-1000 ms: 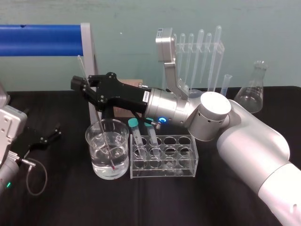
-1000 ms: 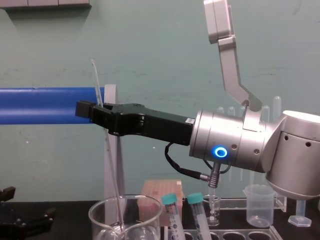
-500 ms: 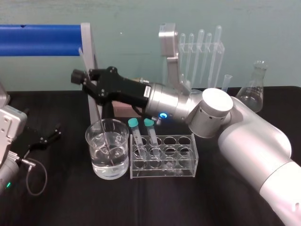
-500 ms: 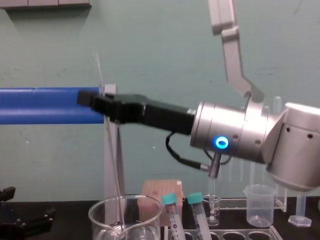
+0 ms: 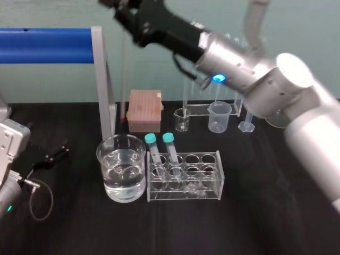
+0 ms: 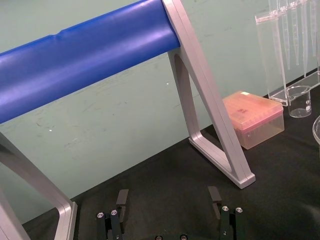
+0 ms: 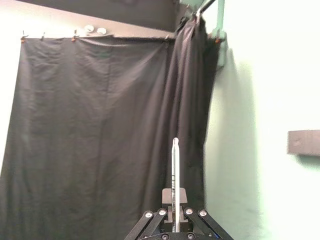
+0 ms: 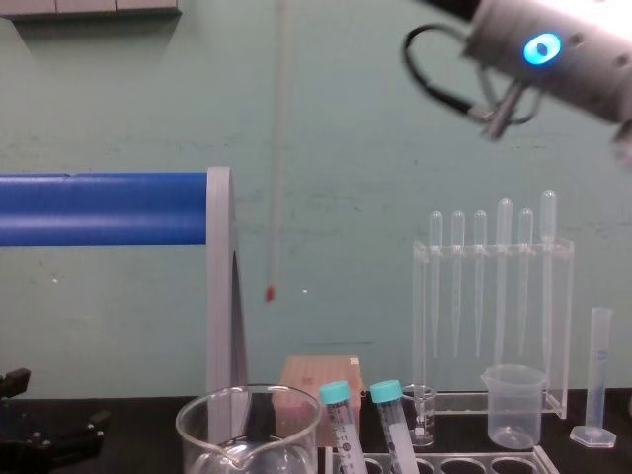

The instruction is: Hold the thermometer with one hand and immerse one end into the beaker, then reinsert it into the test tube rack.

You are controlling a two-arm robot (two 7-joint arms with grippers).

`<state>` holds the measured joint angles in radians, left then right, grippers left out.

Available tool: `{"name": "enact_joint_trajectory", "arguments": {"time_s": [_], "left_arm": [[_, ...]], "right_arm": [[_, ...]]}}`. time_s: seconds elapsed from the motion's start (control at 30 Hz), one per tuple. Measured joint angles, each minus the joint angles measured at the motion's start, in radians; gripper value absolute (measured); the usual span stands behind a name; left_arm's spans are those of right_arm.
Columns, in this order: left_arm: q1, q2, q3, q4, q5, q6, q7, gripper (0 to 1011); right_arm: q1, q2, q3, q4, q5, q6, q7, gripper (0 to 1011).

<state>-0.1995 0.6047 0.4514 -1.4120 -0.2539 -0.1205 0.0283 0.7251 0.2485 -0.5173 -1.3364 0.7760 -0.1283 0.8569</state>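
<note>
The long black two-fingered right gripper [image 5: 127, 10] is clamped on the top of the one thin glass thermometer [image 8: 276, 148]. The thermometer hangs almost upright beneath it, its red tip well above the single wide, round glass beaker [image 5: 121, 166]. Just right of the beaker stands the clear boxy test tube rack [image 5: 186, 179] holding two teal-capped tubes [image 5: 155, 154]; left of the beaker lies the left gripper [image 6: 168, 196], fingers spread.

above the beaker [image 5: 106, 159]: open air for you; the thermometer [image 8: 279, 148] hangs high over its rim, pinched in the right gripper [image 7: 175, 200].
test tube rack [image 5: 210, 187]: teal-capped tubes [image 5: 153, 146] stand in its left end; the right holes gape free.
beside the beaker: the grey post [image 5: 102, 79] stands close behind-left.
behind the rack: pink box [image 5: 144, 106], plastic beaker [image 5: 219, 117], pipette stand [image 8: 491, 244].
far left: left gripper [image 6: 168, 196] rests, fingers apart.
</note>
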Motion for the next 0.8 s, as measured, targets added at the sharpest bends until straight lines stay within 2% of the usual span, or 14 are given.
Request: {"name": "enact_joint_trajectory", "arguments": {"time_s": [0.13,0.17,0.23,0.27,0.4,0.47,0.6,0.8], "left_arm": [[0.0,0.0,0.0,0.0,0.0,0.0,0.0,1008],[0.0,0.0,0.0,0.0,0.0,0.0,0.0,1008],[0.0,0.0,0.0,0.0,0.0,0.0,0.0,1008],[0.0,0.0,0.0,0.0,0.0,0.0,0.0,1008],[0.0,0.0,0.0,0.0,0.0,0.0,0.0,1008],[0.0,0.0,0.0,0.0,0.0,0.0,0.0,1008],[0.0,0.0,0.0,0.0,0.0,0.0,0.0,1008],[0.0,0.0,0.0,0.0,0.0,0.0,0.0,1008]], "right_arm": [[-0.034,0.069,0.031,-0.086,0.0,0.011,-0.054,56],[-0.051,0.098,0.041,-0.115,0.0,0.018,-0.072,56],[-0.074,0.131,0.051,-0.148,0.0,0.029,-0.091,56],[-0.099,0.164,0.059,-0.176,0.003,0.043,-0.107,56],[-0.146,0.215,0.074,-0.226,0.022,0.07,-0.128,56],[-0.192,0.256,0.084,-0.263,0.047,0.087,-0.139,56],[-0.237,0.291,0.09,-0.288,0.068,0.094,-0.152,56],[-0.27,0.31,0.083,-0.272,0.073,0.088,-0.161,56]]}}
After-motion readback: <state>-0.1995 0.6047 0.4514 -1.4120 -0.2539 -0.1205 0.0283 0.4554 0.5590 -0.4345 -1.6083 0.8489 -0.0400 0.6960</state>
